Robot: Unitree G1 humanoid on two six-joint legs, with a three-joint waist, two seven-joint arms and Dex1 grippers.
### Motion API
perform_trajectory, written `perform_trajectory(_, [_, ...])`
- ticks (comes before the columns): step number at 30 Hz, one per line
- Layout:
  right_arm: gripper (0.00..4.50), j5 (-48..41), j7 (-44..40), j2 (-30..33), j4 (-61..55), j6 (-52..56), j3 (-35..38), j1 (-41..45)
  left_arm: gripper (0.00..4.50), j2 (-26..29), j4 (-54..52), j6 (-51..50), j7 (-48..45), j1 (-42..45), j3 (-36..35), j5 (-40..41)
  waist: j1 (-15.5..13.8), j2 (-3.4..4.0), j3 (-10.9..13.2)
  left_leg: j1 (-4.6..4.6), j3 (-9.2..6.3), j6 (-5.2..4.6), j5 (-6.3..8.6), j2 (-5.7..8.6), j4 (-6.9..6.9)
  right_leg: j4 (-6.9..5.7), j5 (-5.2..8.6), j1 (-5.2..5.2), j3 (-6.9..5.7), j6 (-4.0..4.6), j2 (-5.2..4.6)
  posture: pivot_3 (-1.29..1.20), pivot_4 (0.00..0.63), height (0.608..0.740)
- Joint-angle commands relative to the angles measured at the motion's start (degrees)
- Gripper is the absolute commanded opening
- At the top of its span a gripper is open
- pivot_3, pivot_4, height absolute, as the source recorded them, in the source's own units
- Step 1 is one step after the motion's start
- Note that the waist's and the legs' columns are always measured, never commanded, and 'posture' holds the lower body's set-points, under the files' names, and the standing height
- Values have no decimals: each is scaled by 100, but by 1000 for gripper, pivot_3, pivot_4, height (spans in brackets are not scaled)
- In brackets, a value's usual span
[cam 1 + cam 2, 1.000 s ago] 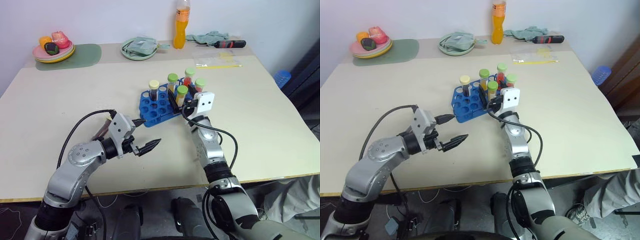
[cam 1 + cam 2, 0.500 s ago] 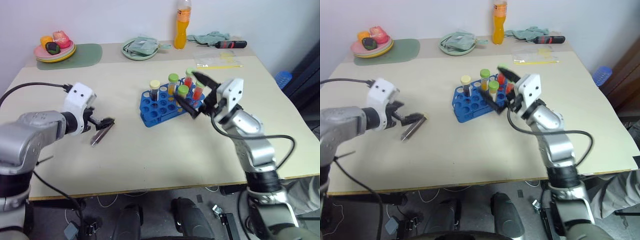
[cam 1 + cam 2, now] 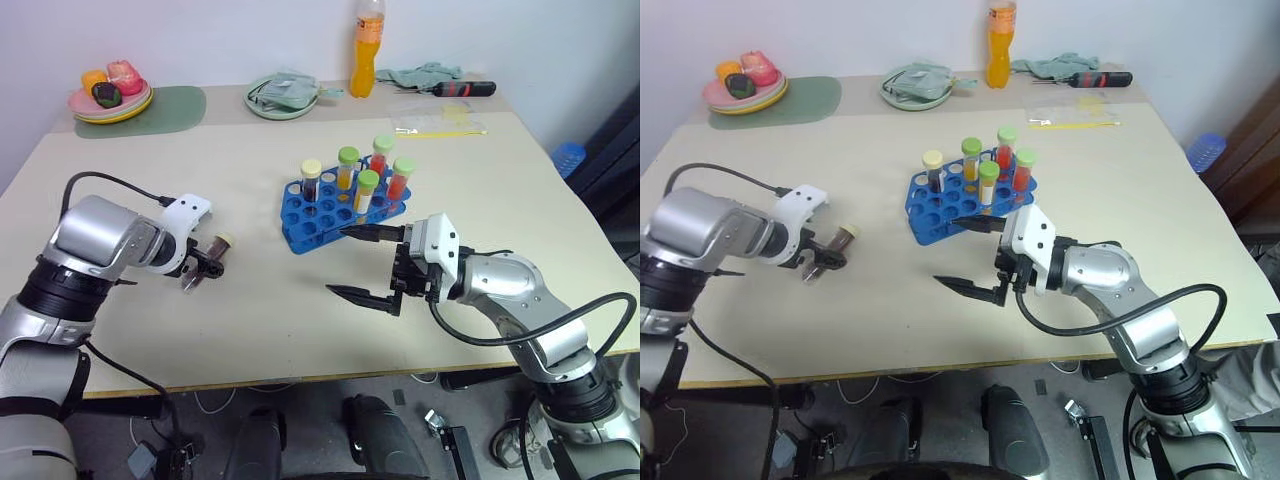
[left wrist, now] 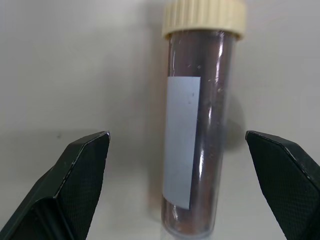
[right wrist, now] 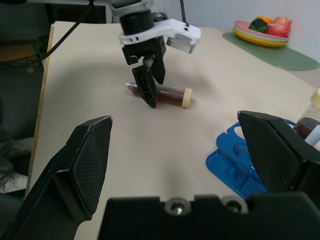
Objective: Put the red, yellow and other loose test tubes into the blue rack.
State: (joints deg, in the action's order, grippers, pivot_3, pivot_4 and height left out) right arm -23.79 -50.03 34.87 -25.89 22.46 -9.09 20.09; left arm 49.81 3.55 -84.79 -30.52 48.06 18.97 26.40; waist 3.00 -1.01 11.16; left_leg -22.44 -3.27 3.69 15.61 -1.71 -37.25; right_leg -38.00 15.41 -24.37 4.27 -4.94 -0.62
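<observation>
Left claw [image 3: 203, 268] released, fingers straddling brown tube [image 4: 197, 150] lying flat on surface [image 3: 240, 330] — no contact visible. Right claw [image 3: 360, 262] spread wide, empty, just in front of blue rack [image 3: 310, 215] — five tubes upright there.

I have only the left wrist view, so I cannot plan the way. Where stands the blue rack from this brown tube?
Observer: The blue rack stands to the robot's right of the brown tube, apart from it.
Operator: Has it free holes?
Observer: Yes. Five capped tubes stand toward its back; the front holes are empty.
Operator: Is the right hand in my way?
Observer: The right hand hovers open and empty just in front of the rack.
</observation>
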Motion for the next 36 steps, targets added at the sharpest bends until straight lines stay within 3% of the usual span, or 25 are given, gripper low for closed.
perform_trajectory(1, [4500,65,20,-46,-329,-107,-86,-90,3212,-83,187,42,2,143,-88,-218,-33,0,0,0,0,0,0,0,-1,-1,0,0,0,0,0,0,150,740])
perform_trajectory(4, [4500,124,36,-90,-338,-133,-151,-104,1447,-161,255,28,49,120,-185,-299,-43,0,0,1,1,0,0,0,-3,-2,0,0,0,0,0,0,150,740])
perform_trajectory(6, [4500,151,37,-125,-305,-154,-183,-74,828,-151,194,83,53,78,-262,-346,-44,0,0,1,1,0,0,0,-4,-2,0,0,0,0,0,0,150,740])
perform_trajectory(9, [4500,175,51,-178,-245,-152,-178,-68,827,-51,-216,769,118,-189,-621,-476,-40,0,0,2,1,0,0,-1,-3,-3,0,0,1,0,0,0,150,740])
perform_trajectory(10, [4500,163,94,-203,-208,-102,-140,-99,827,-130,-514,1409,212,-400,-1044,-502,-41,0,0,1,-1,0,0,-2,-3,-3,0,0,0,0,1,0,150,740])
perform_trajectory(13, [4500,101,347,-342,-3,31,74,-285,827,-534,-1658,3462,263,-1118,-2180,-483,-81,-10,4,-7,-3,9,-5,-5,-5,-2,0,-3,-4,1,-6,0,150,740])
perform_trajectory(16, [4500,323,589,-444,374,-150,152,-532,827,-1420,-2695,4269,367,-1615,-2403,-159,-208,-11,0,-12,4,17,-9,1,-6,5,-1,-3,-3,0,-19,0,150,740])
perform_trajectory(18, [4500,394,700,-530,517,-223,180,-601,827,-2096,-2905,4503,735,-1679,-2190,-267,-276,-11,-1,-8,8,16,-8,9,-11,8,-1,7,-2,-2,-27,0,150,740])
perform_trajectory(20, [4500,415,811,-630,632,-242,230,-624,827,-2619,-2800,5115,1131,-1698,-1592,-928,-290,-12,-1,-7,7,16,-8,14,-23,7,-4,15,-1,-6,-28,0,150,740])
perform_trajectory(23, [4500,472,980,-768,790,-274,292,-629,827,-3275,-2064,6309,1700,-1632,-611,-2104,-237,-11,-2,-4,6,15,-8,15,-31,6,-9,20,3,-14,-24,0,150,740])
perform_trajectory(26, [4500,527,1121,-834,814,-280,327,-649,827,-3909,-1176,7384,2177,-1560,-151,-2779,-197,-11,-2,3,4,14,-8,14,-29,4,-9,24,5,-14,-17,0,150,740])
perform_trajectory(30, [4500,530,1216,-831,746,-228,386,-684,827,-4342,-310,7995,2333,-1471,-42,-3084,-193,-9,-4,5,3,13,-7,12,-24,2,-9,20,7,-13,-12,0,150,740])
perform_trajectory(36, [4500,515,1292,-765,596,-138,490,-807,827,-4554,121,8077,2231,-1432,-84,-3214,-213,-9,-4,3,4,13,-7,13,-24,3,-9,21,7,-14,-13,0,150,740])
